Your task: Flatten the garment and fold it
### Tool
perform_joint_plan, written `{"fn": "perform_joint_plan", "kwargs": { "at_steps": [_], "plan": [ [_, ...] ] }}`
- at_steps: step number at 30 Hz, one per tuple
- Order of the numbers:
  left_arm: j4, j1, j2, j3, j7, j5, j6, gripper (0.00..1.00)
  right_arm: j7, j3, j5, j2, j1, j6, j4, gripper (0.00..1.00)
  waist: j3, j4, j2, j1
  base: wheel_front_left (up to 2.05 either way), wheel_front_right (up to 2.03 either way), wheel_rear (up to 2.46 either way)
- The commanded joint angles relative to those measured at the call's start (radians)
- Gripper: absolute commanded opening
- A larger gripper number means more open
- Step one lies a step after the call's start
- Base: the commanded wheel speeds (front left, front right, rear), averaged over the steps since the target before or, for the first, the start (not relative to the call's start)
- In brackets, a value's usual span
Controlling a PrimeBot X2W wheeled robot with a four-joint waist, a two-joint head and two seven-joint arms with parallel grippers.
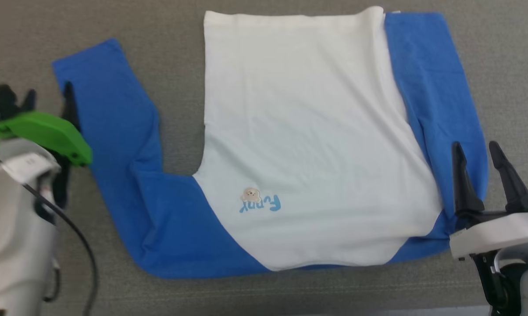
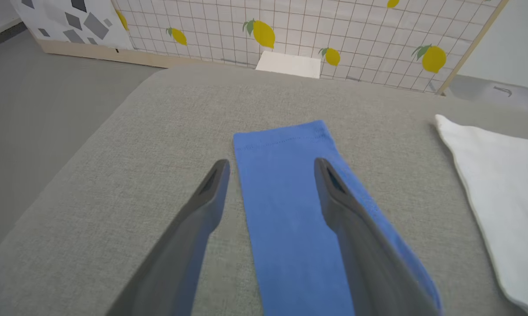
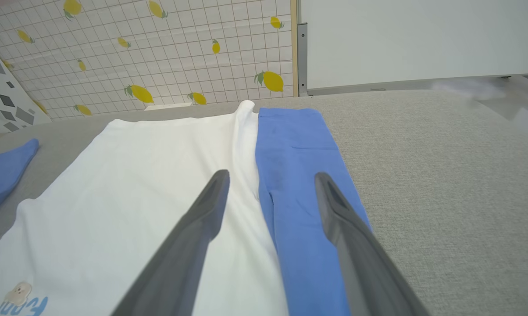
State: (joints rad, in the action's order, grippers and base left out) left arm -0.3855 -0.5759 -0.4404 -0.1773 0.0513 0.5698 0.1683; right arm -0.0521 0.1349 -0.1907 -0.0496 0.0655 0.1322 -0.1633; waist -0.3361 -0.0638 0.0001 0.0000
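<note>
While both grippers hang with their jaws spread and nothing between them, the shirt lies spread out on the grey cushion, neck end towards the robot and hem at the far side. Its white body looks smooth, with the small print near the collar end.

The left sleeve splays out and away from the body, with a wedge of bare cushion between the two. The left gripper hovers over that sleeve short of its cuff, one finger above the blue cloth and the other above the cushion just beside it. The right sleeve runs straight along the body's edge, touching it, and the right gripper hangs over it near the shoulder; in the right wrist view its fingers straddle the line where white meets blue.

I judge flattening to be about finished and folding not yet begun, since no part of the body is doubled over. The next move probably calls for each gripper to drop to its sleeve, pinch the thin cloth close to the cushion and carry it across onto the white panel. The left sleeve has the longer swing. Pinching one layer cleanly, without dragging the smooth body askew, looks like the delicate part.
</note>
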Motion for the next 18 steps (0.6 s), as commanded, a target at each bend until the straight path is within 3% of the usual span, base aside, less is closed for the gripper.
{"fn": "perform_joint_plan", "kwargs": {
  "at_steps": [1,8,13,18],
  "plan": [
    [-0.021,-0.045,-0.037,-0.001,0.025,-0.017,-0.015,1.00,0.008,-0.007,0.003,-0.001,0.023,-0.002,-0.012,1.00,-0.085,-0.052,-0.0001,0.0000,0.00,0.00,0.00],
    [-0.098,-0.193,-0.164,0.020,0.214,0.018,-0.070,1.00,0.027,-0.022,-0.012,-0.001,0.062,-0.002,-0.033,1.00,-0.178,-0.094,-0.0001,0.0000,0.00,0.00,0.00],
    [-0.117,-0.233,-0.212,0.028,0.365,0.046,-0.055,1.00,0.044,-0.033,-0.022,-0.001,0.073,-0.002,-0.020,1.00,-0.210,-0.112,-0.0001,0.0000,0.00,0.00,0.00],
    [-0.096,-0.250,-0.220,0.047,0.426,0.076,-0.028,1.00,0.059,-0.044,-0.034,-0.001,0.084,-0.002,-0.007,1.00,-0.232,-0.121,-0.0001,0.0000,0.00,0.00,0.00]
  ]
}}
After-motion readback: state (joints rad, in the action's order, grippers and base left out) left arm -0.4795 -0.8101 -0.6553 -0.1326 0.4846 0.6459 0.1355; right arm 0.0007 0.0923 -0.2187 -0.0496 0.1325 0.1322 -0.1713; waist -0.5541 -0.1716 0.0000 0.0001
